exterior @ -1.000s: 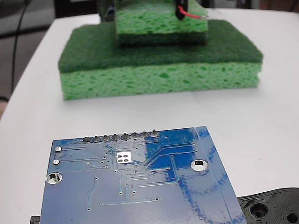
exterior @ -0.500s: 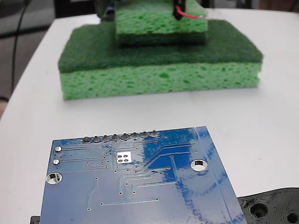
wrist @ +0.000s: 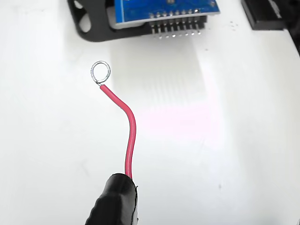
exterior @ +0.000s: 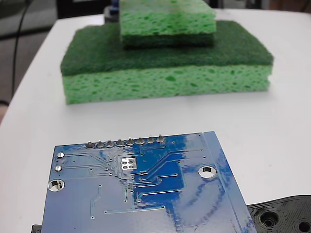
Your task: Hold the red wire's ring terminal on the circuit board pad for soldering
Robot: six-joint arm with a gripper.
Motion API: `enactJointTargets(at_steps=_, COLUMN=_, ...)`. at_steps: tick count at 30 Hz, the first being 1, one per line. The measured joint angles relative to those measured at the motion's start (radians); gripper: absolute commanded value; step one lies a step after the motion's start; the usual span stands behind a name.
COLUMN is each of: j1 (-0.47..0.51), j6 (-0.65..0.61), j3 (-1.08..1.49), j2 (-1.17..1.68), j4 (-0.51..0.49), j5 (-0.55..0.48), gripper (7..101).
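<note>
In the wrist view the red wire [wrist: 130, 136] curves up from the pincer's black tips [wrist: 115, 201] at the bottom edge, ring terminal [wrist: 101, 71] hanging over bare tabletop [wrist: 225, 140], well short of the circuit board [wrist: 164, 8]; pincer itself clamped on the wire. Wire looks light and springy, ring likely wobbles, so best gripped at the red insulation. Fixed view: pad [exterior: 129, 164] is clear, w/ solder dots [exterior: 125, 142] just behind, green sponges [exterior: 165, 63] farther back, black plastic part [exterior: 282, 216] beside the board; nothing blocks.
</note>
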Motion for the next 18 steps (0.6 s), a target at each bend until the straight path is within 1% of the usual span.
enactJointTargets(at_steps=4, j1=0.0, j6=0.0, j3=-0.12, j2=-0.178, j4=-0.046, j5=0.011, gripper=100.3)
enactJointTargets(at_steps=6, j1=0.006, j6=-0.006, j3=-0.192, j2=-0.295, j4=-0.054, j5=0.015, gripper=100.3)
enactJointTargets(at_steps=10, j1=0.014, j6=-0.025, j3=-0.353, j2=-0.534, j4=-0.034, j5=0.021, gripper=100.3)
enactJointTargets(at_steps=13, j1=0.038, j6=-0.041, j3=-0.462, j2=-0.681, j4=-0.017, j5=0.02, gripper=100.3)
enactJointTargets(at_steps=18, j1=0.08, j6=-0.058, j3=-0.577, j2=-0.784, j4=0.02, j5=-0.002, gripper=100.3)
